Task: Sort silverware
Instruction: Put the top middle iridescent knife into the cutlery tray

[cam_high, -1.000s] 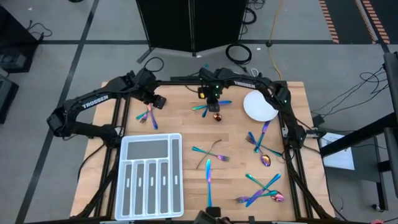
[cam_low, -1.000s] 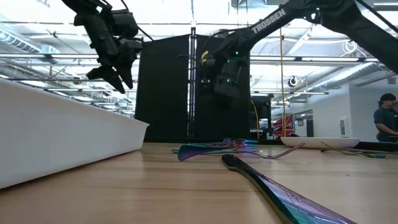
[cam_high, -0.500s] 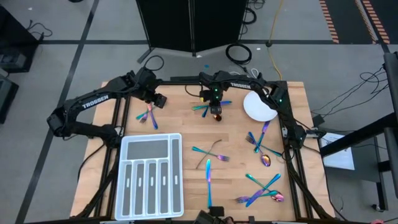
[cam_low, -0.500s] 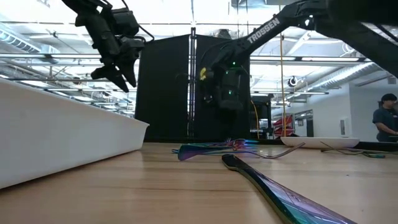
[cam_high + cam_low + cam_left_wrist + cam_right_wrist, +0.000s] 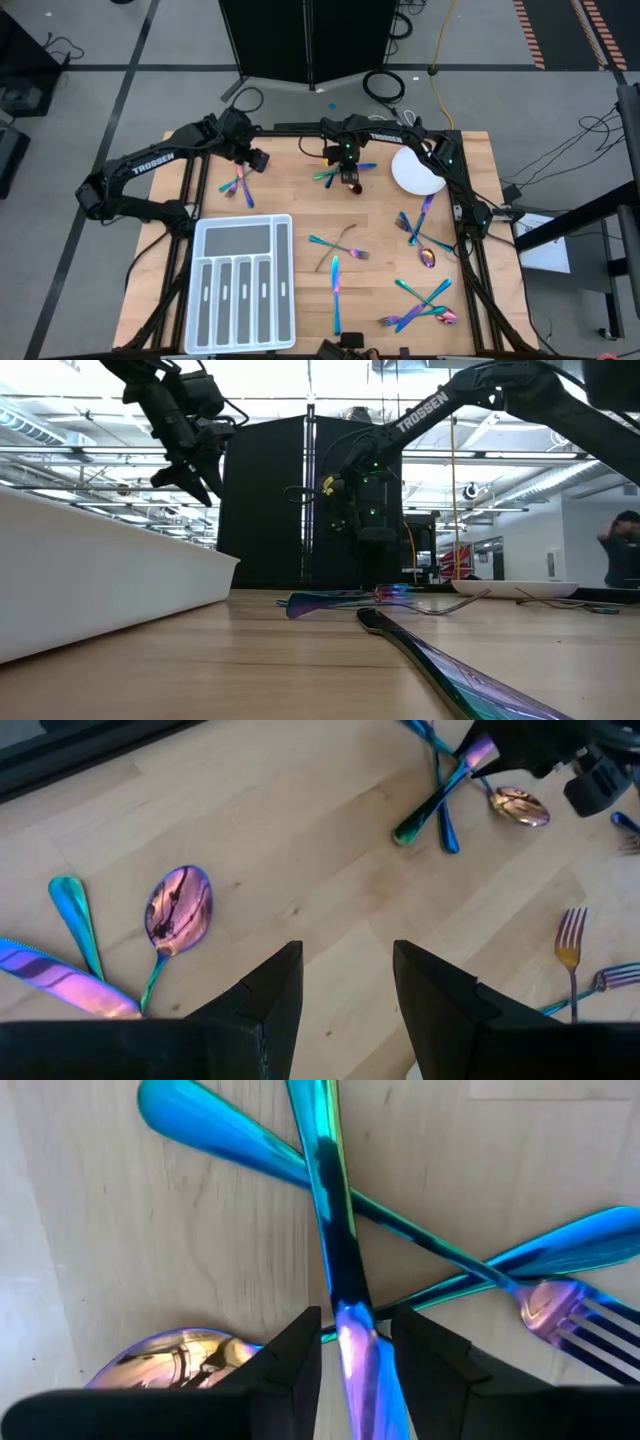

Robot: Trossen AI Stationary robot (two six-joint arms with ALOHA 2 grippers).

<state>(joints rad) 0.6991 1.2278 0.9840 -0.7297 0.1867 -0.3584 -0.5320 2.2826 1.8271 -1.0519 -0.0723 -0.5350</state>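
Right gripper (image 5: 349,177) down over a crossed cluster of silverware (image 5: 336,172); left gripper (image 5: 252,160) hanging apart.

Wooden table (image 5: 300,205) under both arms; white tray (image 5: 242,285) in front of left gripper, white plate (image 5: 417,170) beside right gripper. Right fingers (image 5: 290,1355) parted, straddling one rainbow handle (image 5: 335,1230) crossed over two others, spoon bowl (image 5: 175,1360) and fork tines (image 5: 590,1315) close by; contact with handle not clear. Left fingers (image 5: 265,995) parted, holding nothing, above bare wood near a purple spoon (image 5: 177,910). More silverware scattered beyond the right gripper toward the near edge. Workshop room behind, dark cabinet (image 5: 265,500), blurred person (image 5: 622,555) at far side. "TROSSEN" readable on both arms.
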